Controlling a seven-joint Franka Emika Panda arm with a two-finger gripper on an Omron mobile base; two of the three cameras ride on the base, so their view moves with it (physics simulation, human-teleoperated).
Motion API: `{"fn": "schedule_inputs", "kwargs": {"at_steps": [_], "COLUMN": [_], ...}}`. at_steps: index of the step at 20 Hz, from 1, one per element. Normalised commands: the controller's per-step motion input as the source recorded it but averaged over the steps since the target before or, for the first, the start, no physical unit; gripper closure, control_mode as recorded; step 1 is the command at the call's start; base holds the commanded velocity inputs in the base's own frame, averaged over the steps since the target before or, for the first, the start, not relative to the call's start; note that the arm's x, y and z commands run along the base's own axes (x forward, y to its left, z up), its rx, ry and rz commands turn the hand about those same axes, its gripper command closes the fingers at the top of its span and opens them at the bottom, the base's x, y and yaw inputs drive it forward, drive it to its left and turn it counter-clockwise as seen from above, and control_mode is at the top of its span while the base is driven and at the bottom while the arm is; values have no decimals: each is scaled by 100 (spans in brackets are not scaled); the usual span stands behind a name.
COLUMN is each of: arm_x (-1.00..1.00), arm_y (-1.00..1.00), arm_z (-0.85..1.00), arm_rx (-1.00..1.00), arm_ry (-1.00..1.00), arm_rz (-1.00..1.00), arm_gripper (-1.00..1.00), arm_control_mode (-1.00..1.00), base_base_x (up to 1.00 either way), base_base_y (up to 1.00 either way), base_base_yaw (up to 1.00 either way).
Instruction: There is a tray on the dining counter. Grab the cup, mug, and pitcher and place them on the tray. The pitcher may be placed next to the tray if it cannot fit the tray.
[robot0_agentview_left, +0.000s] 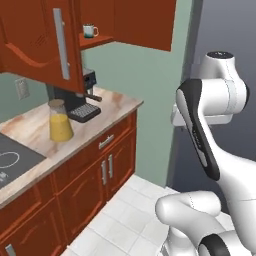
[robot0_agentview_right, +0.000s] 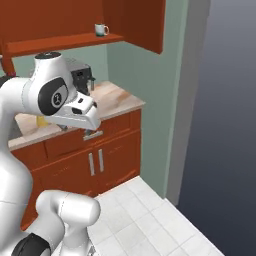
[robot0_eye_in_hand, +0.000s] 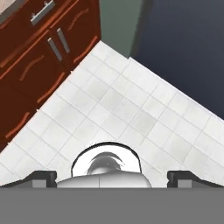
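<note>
Found hand (robot0_eye_in_hand: 113, 177) nearest, fingertips spread wide apart, clamped on nothing, pointed down at white floor tiles (robot0_eye_in_hand: 131, 109). Saw brown cabinet doors (robot0_eye_in_hand: 39, 57) toward 10 o'clock in hand view. Spotted pitcher (robot0_agentview_left: 60, 122) upright on counter (robot0_agentview_left: 112, 107) at 9 o'clock in left base view, orange-yellow liquid inside, well apart from hand. Noted coffee machine (robot0_agentview_left: 80, 97) just beside pitcher at 10 o'clock, stovetop (robot0_agentview_left: 12, 160) at 8 o'clock. Found mug (robot0_agentview_left: 90, 31) on open cupboard shelf (robot0_agentview_left: 102, 39) at 11 o'clock, above coffee machine.
</note>
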Motion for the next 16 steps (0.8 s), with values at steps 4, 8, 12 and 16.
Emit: {"fn": "schedule_inputs", "kwargs": {"at_steps": [4,8,12,16], "arm_x": [0,0,0,0], "arm_y": [0,0,0,0], "arm_z": [0,0,0,0], "arm_rx": [0,0,0,0], "arm_ry": [0,0,0,0], "arm_rz": [0,0,0,0], "arm_gripper": [-100,-100,-100,-100], "arm_control_mode": [100,100,100,100], "base_base_x": [30,42,47,51], "base_base_y": [-8,-16,-41,-56], "base_base_yaw": [49,46,42,39]}}
